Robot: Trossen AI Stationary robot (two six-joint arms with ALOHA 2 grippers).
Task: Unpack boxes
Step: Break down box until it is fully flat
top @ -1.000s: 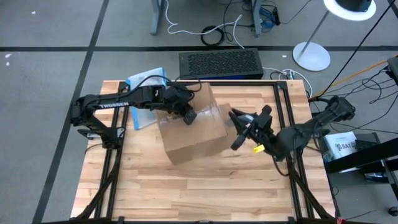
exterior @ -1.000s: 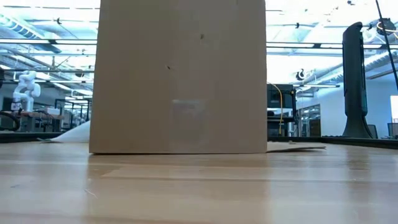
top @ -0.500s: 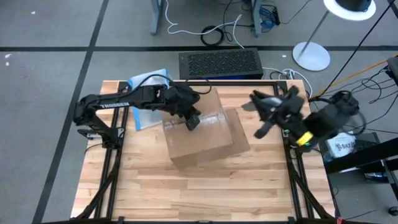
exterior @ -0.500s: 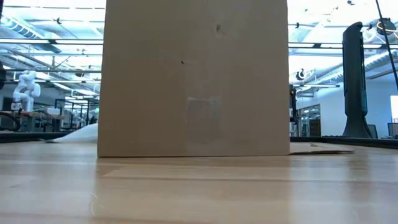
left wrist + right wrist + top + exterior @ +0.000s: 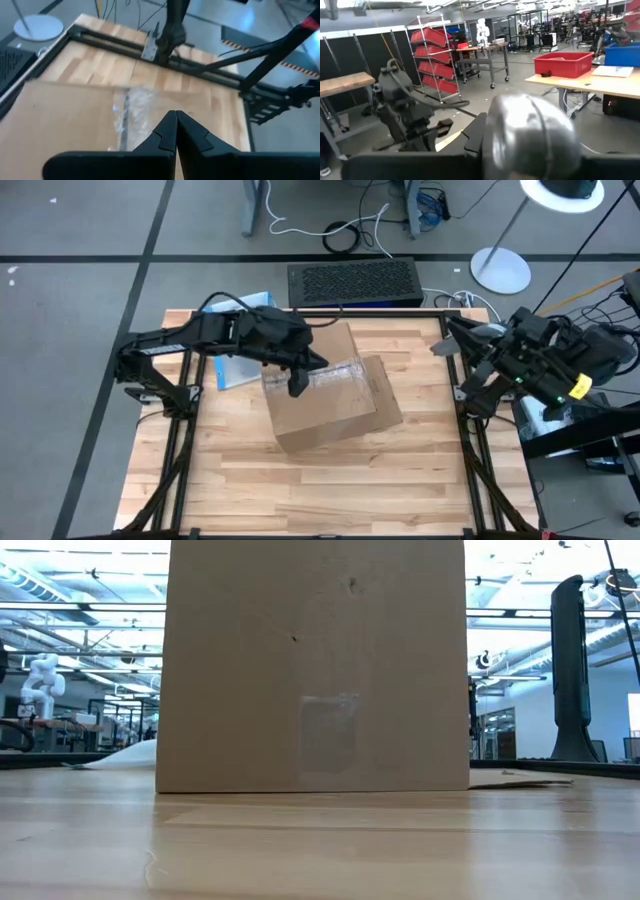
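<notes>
Box (image 5: 330, 395) sits roughly mid-table, a bit toward the back, turned at an angle to the table (image 5: 300, 490) edges. Tape strip (image 5: 335, 372) runs across its top. In the low view the box (image 5: 315, 665) fills most of the frame w/ a clear tape patch (image 5: 328, 735) on the near face.

Left arm reaches in from the left edge, stretched out across the back-left of the table, wrist bent down so the left gripper (image 5: 297, 385) is over the box top, right by the tape. Wrist cam shows its fingers (image 5: 167, 137) pinched fully together, nothing between them, pointing along the crinkly tape.

Right arm is pulled back off to the right side, folded up over the table's right frame rail, well apart from the box. Right gripper (image 5: 455, 345) is raised and aimed out at the room; it's clamped on a shiny rounded silver thing (image 5: 530, 132), can't tell what it is.

Blue-edged pouch (image 5: 228, 340) lies at back-left under the left arm. Black unit (image 5: 352, 282) behind the table.
</notes>
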